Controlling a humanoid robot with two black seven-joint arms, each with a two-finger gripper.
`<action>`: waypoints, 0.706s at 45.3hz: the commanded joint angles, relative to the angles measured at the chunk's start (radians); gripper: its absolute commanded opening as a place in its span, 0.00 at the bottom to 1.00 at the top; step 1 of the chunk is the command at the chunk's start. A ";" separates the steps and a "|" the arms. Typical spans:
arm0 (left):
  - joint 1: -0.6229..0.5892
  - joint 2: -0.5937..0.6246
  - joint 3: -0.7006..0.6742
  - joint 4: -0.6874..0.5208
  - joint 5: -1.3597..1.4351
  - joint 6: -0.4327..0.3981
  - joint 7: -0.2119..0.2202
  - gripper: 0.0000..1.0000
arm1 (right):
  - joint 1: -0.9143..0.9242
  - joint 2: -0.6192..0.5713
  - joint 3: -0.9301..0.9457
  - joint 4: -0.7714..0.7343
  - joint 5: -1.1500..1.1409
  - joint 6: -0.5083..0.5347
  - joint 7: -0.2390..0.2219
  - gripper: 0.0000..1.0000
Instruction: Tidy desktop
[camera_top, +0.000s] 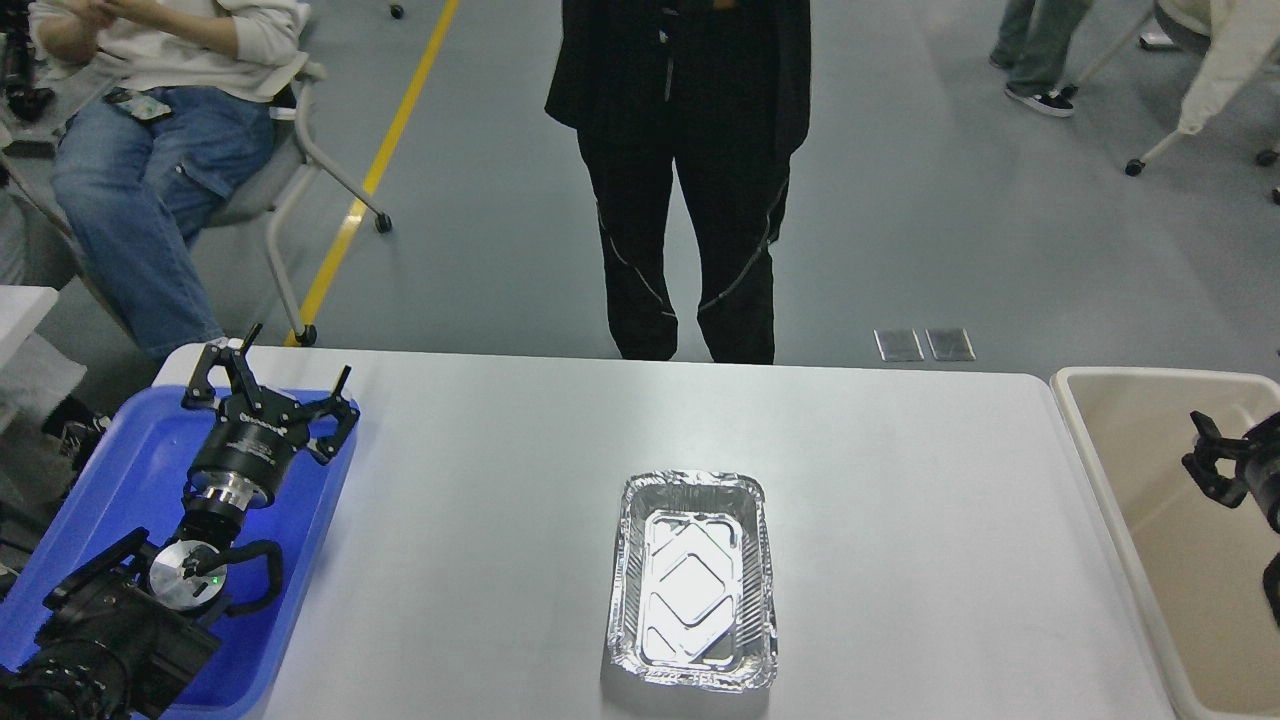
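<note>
The desktop (900, 470) is a wide white-grey tabletop with rounded corners. An empty silver foil container (693, 585) lies on it near the front middle. My left gripper (288, 370) is open and empty, and it hovers over the far end of the blue tray (120, 480) at the table's left. My right gripper (1212, 455) comes in at the right edge over the beige bin (1092, 470). It is dark and partly cut off, but I can tell that it is open.
A person in black (690, 180) stands right behind the table's far edge. A seated person in jeans (140, 170) and a wheeled chair are at the far left. The beige bin stands against the table's right side.
</note>
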 joint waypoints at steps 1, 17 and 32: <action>0.000 0.000 0.000 0.000 0.000 0.000 0.000 1.00 | -0.088 0.129 0.187 0.184 -0.178 0.009 0.062 1.00; 0.000 0.000 0.000 0.000 0.001 0.000 0.000 1.00 | -0.072 0.264 0.118 0.134 -0.185 -0.008 0.185 1.00; 0.000 0.000 0.000 0.000 0.001 0.000 0.000 1.00 | -0.052 0.292 0.088 0.106 -0.185 -0.011 0.185 1.00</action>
